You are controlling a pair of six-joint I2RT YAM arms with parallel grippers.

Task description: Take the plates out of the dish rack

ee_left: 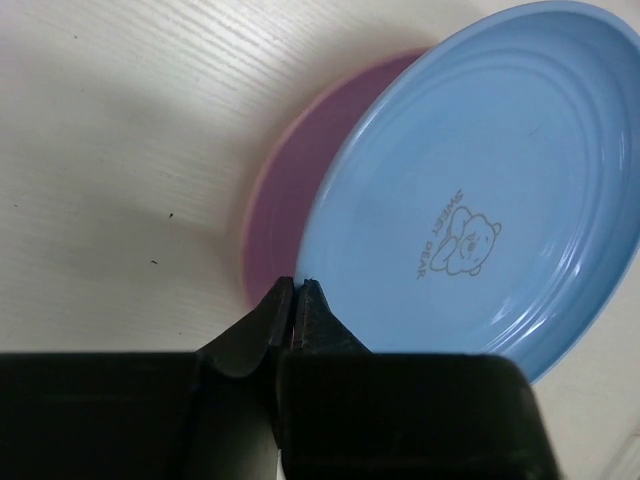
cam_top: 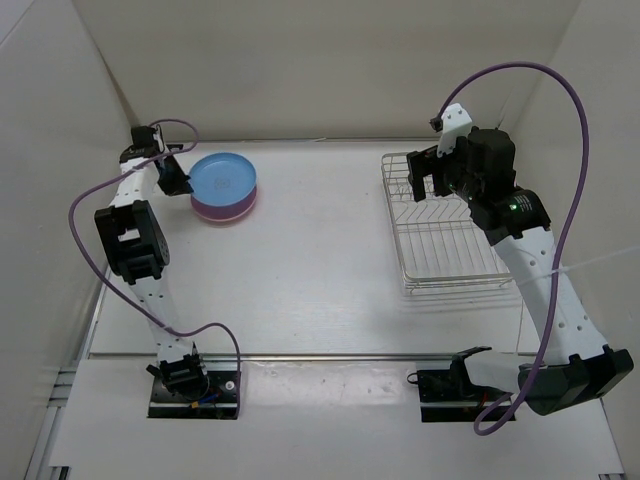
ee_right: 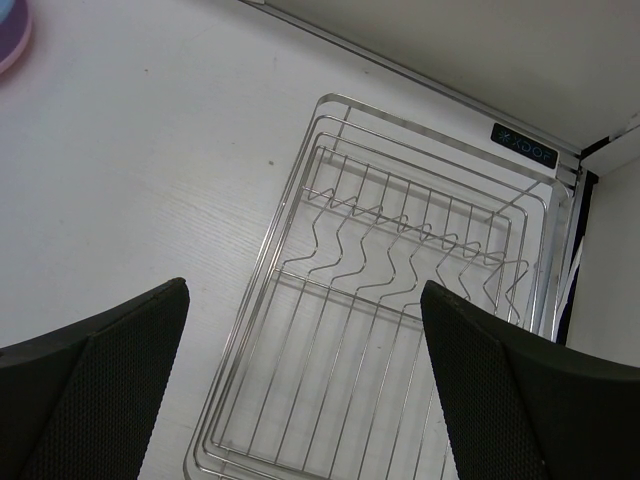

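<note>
The light blue plate [cam_top: 222, 178] [ee_left: 480, 190], with a bear mark at its centre, is held just above the pink plate [cam_top: 228, 211] [ee_left: 285, 200] at the table's far left. My left gripper [cam_top: 183, 183] [ee_left: 297, 283] is shut on the blue plate's left rim, one finger inside the rim and one outside. The silver wire dish rack [cam_top: 455, 287] [ee_right: 400, 260] stands at the far right with nothing in it. My right gripper [cam_top: 428, 188] [ee_right: 303, 290] hovers open above the rack's far end, nothing between its fingers.
White walls close in the table on the left, back and right. The rack stands close to the right wall. The plates' edge [ee_right: 12, 45] shows in the top left corner of the right wrist view.
</note>
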